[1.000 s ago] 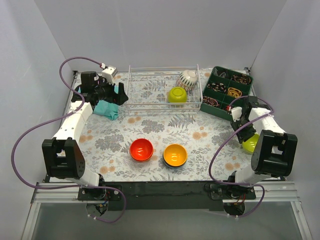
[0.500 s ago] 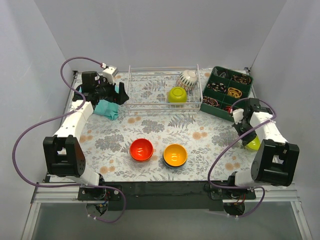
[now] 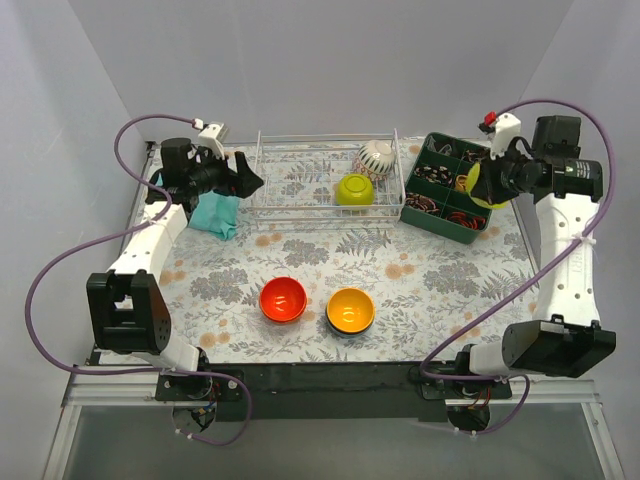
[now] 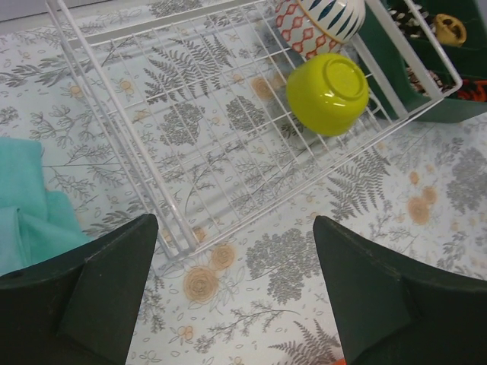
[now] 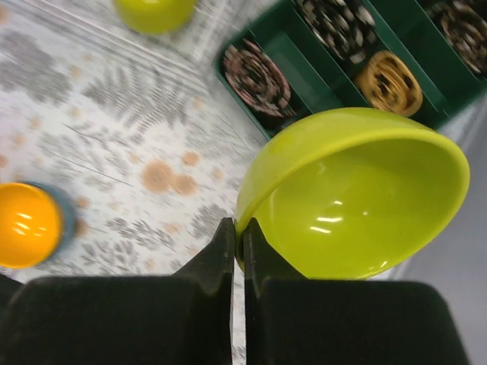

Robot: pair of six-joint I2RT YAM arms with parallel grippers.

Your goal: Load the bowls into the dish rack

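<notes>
While the right gripper (image 5: 238, 237) pinches its rim, one lime-green bowl (image 5: 358, 198) hangs up in the air over the dark green tray (image 3: 432, 220). The two fingers are tight on the rim, one on each side of it, and the bowl is tipped on its side. It is not in the dish rack (image 4: 199, 144) yet. The rack sits just to the left of the tray.

I think the step now is carrying this bowl over to the rack. Next it has to go left, get over the rack's tall wire side, and come down on a bare bit of the wire floor before the fingers let go.

Inside the rack, a second lime-green bowl (image 4: 327, 93) lies upside down near the right end, with a patterned bowl (image 4: 316, 23) right beside it. The middle and left parts have lots of room.

The left gripper (image 4: 234, 228) hovers by the rack's left front corner, fingers wide apart and holding nothing, next to a teal cloth (image 3: 212, 217). It could get in the way if the bowl goes far left.

A red-orange bowl (image 3: 283, 299) and an orange-yellow bowl (image 3: 350, 308) sit on the flowery table (image 3: 420, 280), well apart from the rack.
</notes>
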